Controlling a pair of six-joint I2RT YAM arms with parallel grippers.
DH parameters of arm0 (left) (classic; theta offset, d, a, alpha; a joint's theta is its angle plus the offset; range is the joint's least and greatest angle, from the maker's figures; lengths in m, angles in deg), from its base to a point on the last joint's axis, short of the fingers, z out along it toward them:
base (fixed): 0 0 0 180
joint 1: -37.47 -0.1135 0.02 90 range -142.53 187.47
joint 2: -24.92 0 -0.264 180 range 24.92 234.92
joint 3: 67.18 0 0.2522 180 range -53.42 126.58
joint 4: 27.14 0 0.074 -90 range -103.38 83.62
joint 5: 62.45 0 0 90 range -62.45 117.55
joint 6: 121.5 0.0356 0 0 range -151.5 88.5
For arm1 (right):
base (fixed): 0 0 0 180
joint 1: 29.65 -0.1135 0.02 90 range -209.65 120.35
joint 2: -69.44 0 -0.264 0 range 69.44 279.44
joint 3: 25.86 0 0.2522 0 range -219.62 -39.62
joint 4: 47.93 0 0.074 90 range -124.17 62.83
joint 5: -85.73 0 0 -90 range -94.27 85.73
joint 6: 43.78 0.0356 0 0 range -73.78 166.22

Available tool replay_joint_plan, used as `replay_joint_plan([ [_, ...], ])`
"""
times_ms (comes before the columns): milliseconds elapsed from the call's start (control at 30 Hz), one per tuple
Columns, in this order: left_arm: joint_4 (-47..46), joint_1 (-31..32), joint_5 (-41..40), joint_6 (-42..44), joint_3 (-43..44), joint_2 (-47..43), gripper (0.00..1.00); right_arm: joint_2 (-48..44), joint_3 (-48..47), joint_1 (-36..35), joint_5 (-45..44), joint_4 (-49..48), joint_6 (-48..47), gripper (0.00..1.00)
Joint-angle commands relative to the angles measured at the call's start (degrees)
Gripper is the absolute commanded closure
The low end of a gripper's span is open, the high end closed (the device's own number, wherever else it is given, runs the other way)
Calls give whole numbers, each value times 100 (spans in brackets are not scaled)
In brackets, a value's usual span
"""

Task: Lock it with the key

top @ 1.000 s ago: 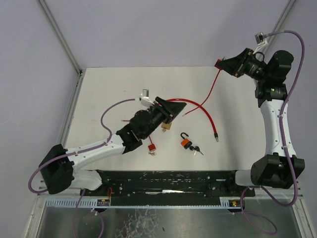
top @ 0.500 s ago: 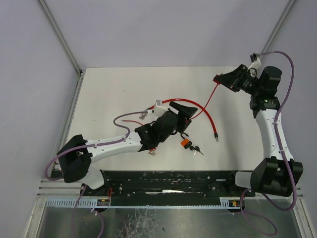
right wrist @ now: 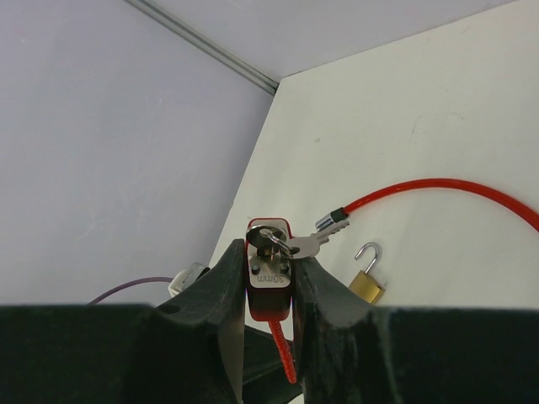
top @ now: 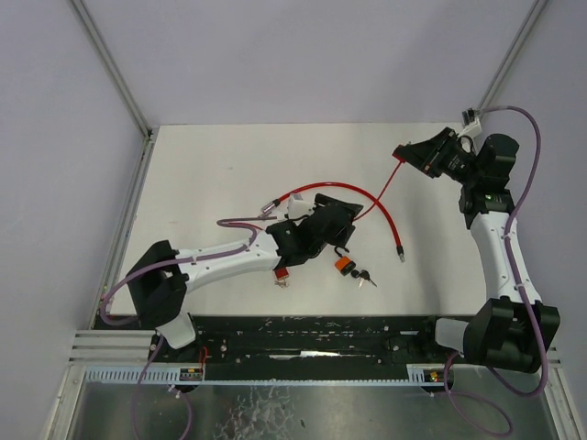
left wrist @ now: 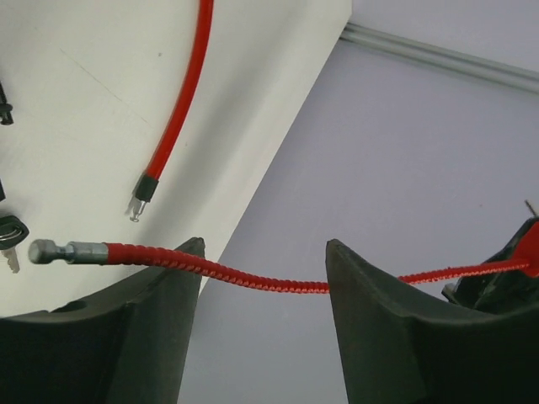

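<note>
My right gripper [top: 402,151] [right wrist: 269,257] is raised over the table's far right, shut on the red cable lock body [right wrist: 269,282]. A key [right wrist: 268,237] sits in its keyhole and a second key [right wrist: 308,246] hangs from the ring. The red cable [top: 393,225] [left wrist: 253,281] runs from that lock down to my left gripper. My left gripper [top: 343,216] [left wrist: 264,244] is at mid-table, open, and the cable crosses the gap at its fingertips without being pinched. The cable's metal end [left wrist: 50,251] sticks out past the left finger.
An orange padlock [top: 342,265] with black-headed keys [top: 365,277] lies just in front of the left gripper. A small red padlock [top: 282,273] lies beside the left forearm. A brass padlock [right wrist: 368,283] lies with its shackle open. Another cable end [top: 401,258] rests at right.
The left arm swung right and forward, off the brass padlock and down to the cable, and its jaws opened wider. The right gripper moved down and slightly left, still shut on the lock.
</note>
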Motion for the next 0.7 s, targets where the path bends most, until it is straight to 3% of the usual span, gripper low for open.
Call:
replay_joint_plan([
  [0,439,-99,-119,-310,214,179,46,-235,80,-5,-34,-503,208,100],
  [200,433,-199,-127,-77,244,160,51,-305,222,-1,-9,-548,167,100],
  [467,145,-356,-105,384,-123,-46,87,-402,561,-6,305,-968,364,100],
  [567,-210,-376,-215,1060,-194,-140,99,-431,693,-5,449,-1226,511,100],
  [667,-755,-376,-306,2158,-298,-275,100,-453,806,-7,682,-1571,689,100],
])
